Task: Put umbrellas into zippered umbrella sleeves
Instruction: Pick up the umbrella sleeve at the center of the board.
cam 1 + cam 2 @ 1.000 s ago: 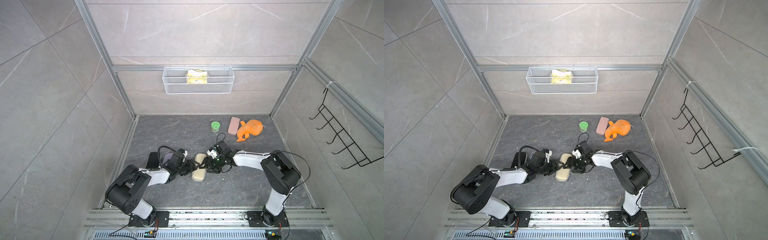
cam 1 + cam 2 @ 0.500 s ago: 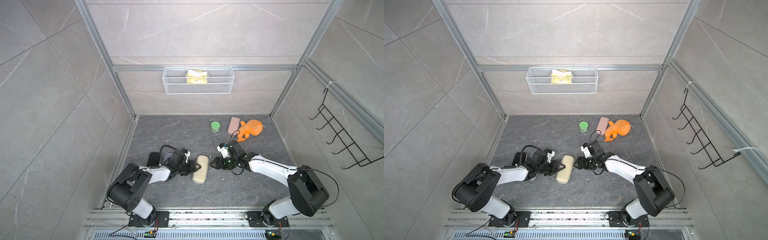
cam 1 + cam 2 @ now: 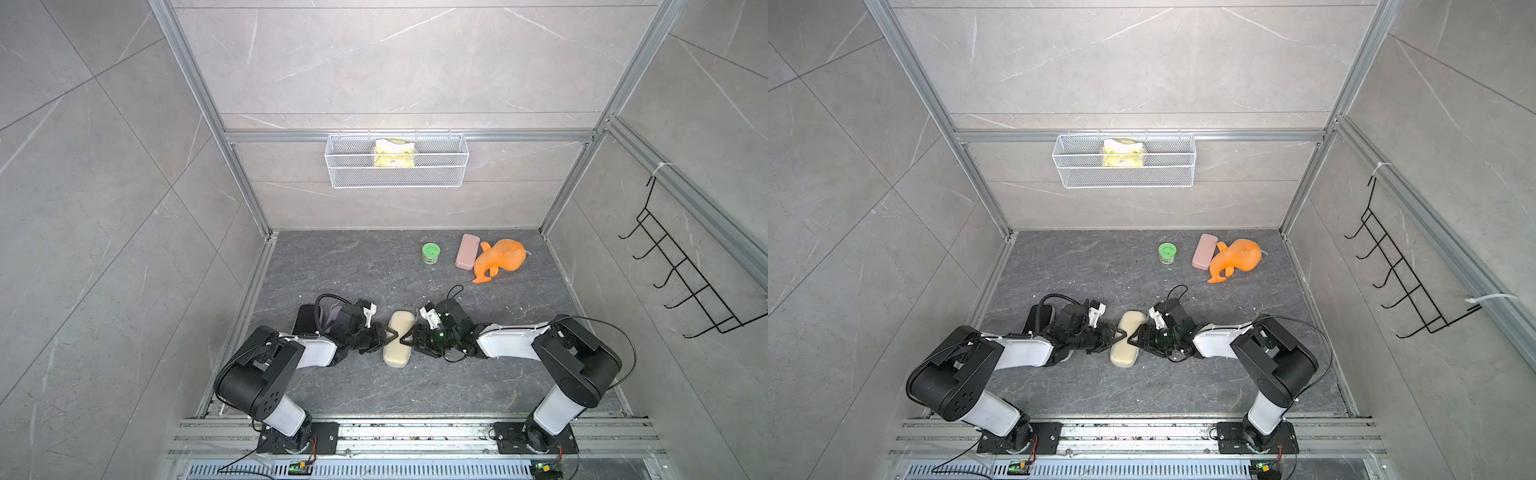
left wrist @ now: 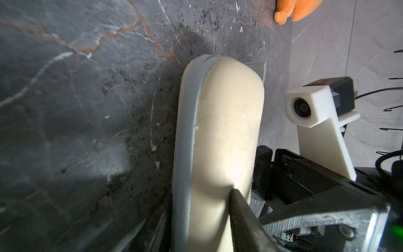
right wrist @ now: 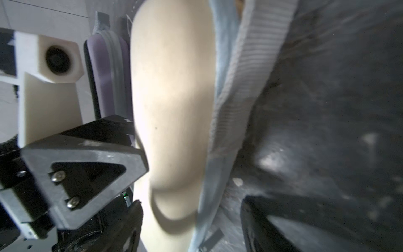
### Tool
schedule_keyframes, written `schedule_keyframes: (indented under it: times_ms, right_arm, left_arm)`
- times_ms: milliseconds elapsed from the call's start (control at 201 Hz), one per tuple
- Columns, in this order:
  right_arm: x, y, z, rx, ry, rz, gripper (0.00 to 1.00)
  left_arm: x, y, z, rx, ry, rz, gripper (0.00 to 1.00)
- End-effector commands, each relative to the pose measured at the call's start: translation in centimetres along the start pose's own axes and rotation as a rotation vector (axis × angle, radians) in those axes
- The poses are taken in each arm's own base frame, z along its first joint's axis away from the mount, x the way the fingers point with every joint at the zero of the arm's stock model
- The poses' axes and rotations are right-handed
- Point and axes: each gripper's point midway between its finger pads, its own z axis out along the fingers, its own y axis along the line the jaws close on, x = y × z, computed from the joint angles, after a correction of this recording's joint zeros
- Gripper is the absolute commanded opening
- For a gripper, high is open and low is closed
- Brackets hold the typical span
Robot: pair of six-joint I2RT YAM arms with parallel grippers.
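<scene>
**Top views.**
- Cream case (image 3: 398, 351): it lies lengthwise, front to back, on the grey stone floor (image 3: 365, 274) between my two arms. Both top views show it (image 3: 1122, 353).
- My left gripper (image 3: 390, 335) is at its left long edge and my right gripper (image 3: 404, 340) at its right one, their tips close together over the shell.
- A lilac case (image 3: 333, 312) and a black case (image 3: 304, 319) lie behind my left arm. The black one is near the left wall rail.
- At back right are a green jar (image 3: 431, 252), a pink case (image 3: 467, 250) and an orange plush toy (image 3: 500, 258) just beside it. The print on the jar lid is too small to read.
- The wire basket (image 3: 397, 178) on the back wall holds a yellow packet (image 3: 395, 154) whose print I cannot read.
- Bare floor runs from the cream case back to the jar and forward to the front rail.

**Left wrist.**
- The cream shell has a grey zip band (image 4: 186, 135) along one long edge and no writing.
- One finger (image 4: 242, 218) of my left gripper lies over the shell; the other is a dark blur on the zip side.
- The case sits between them, but I cannot tell whether they press on it.

**Right wrist (blurred).**
- My right gripper's jaws stand wide, straddling the zip edge and holding nothing.
- One finger (image 5: 261, 222) is clear of the case, with floor showing between.
- The ribbed zip tape (image 5: 239, 87) flares away from the shell.
</scene>
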Motion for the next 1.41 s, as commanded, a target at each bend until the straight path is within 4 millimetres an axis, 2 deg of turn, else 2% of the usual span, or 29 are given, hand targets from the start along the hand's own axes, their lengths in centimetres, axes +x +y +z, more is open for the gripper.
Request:
schedule_keyframes:
  times_ms: [0, 209, 428, 528, 622, 742, 802, 901, 1095, 1255, 1404]
  right_arm:
    - [1.1, -2.3, 1.2, 0.026, 0.012, 0.098, 0.73]
    - [1.5, -2.6, 2.2, 0.024, 0.019, 0.096, 0.7]
    - [0.9, -1.9, 2.8, -0.012, -0.018, 0.09, 0.59]
    - [-0.1, -1.4, 2.9, -0.033, -0.063, 0.081, 0.52]
    - [-0.9, -0.9, 3.2, -0.043, -0.082, 0.09, 0.42]
    - [-1.0, -0.4, 3.2, -0.06, -0.079, 0.074, 0.27]
    - [-0.8, -0.5, 3.0, -0.055, -0.075, 0.06, 0.22]
    - [-0.6, -0.5, 2.7, -0.068, -0.061, 0.048, 0.16]
    - [-1.2, 0.9, 1.8, -0.154, -0.049, 0.022, 0.1]
    - [-2.0, 2.6, 0.6, -0.218, -0.051, -0.021, 0.08]
    - [-2.1, 4.9, -0.3, -0.284, -0.029, -0.071, 0.07]
  left_arm:
    - [5.0, 7.1, -0.3, -0.204, 0.118, -0.178, 0.35]
    - [5.7, 8.1, 0.1, -0.174, 0.124, -0.229, 0.28]
    - [5.1, 7.1, 0.6, -0.112, 0.108, -0.256, 0.25]
    - [4.7, 6.2, 0.8, -0.069, 0.103, -0.263, 0.24]
    - [4.3, 5.5, 0.9, -0.044, 0.104, -0.261, 0.24]
    - [3.4, 4.1, 0.8, 0.004, 0.101, -0.26, 0.25]
    - [2.6, 3.2, 0.5, 0.039, 0.089, -0.263, 0.29]
    - [0.6, 1.6, -0.8, 0.102, 0.048, -0.27, 0.45]
    - [-2.1, -1.6, -3.9, 0.176, -0.033, -0.221, 0.67]
    - [-3.0, -2.0, -6.0, 0.14, -0.093, -0.176, 0.81]
    - [-3.3, -2.5, -6.2, 0.163, -0.098, -0.167, 0.85]
